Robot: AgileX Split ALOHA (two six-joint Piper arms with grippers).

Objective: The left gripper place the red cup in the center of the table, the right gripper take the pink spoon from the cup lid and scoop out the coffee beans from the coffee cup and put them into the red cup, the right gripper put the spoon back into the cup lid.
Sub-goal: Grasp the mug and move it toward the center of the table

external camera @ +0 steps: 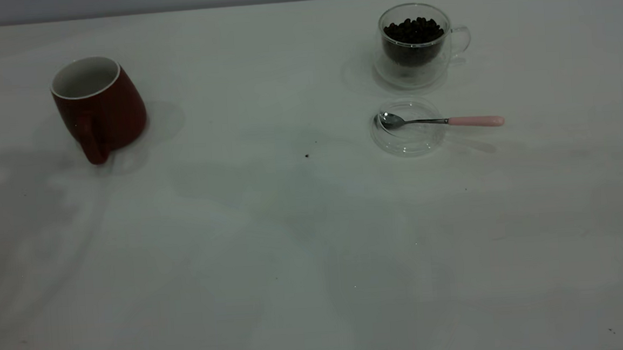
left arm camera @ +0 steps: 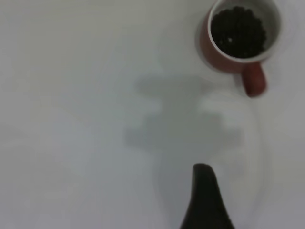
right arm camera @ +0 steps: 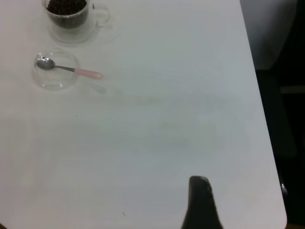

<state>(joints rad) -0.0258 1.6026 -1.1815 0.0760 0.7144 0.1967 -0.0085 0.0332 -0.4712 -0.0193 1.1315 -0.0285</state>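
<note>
The red cup (external camera: 99,109) stands at the left of the table (external camera: 294,241), handle toward the near edge. In the left wrist view the red cup (left arm camera: 238,38) looks dark inside. The coffee cup (external camera: 414,44) with coffee beans (external camera: 413,31) stands at the far right. In front of it the pink spoon (external camera: 438,120) lies with its bowl in the cup lid (external camera: 409,142), handle pointing right. Neither gripper shows in the exterior view. Only a black tip of the left gripper (left arm camera: 204,181) and of the right gripper (right arm camera: 199,191) shows, both above bare table.
The right wrist view shows the coffee cup (right arm camera: 69,14), the spoon (right arm camera: 71,69) and the lid (right arm camera: 52,83) far off, and the table's right edge (right arm camera: 259,119) with dark floor beyond. A few dark specks (external camera: 306,155) lie mid-table.
</note>
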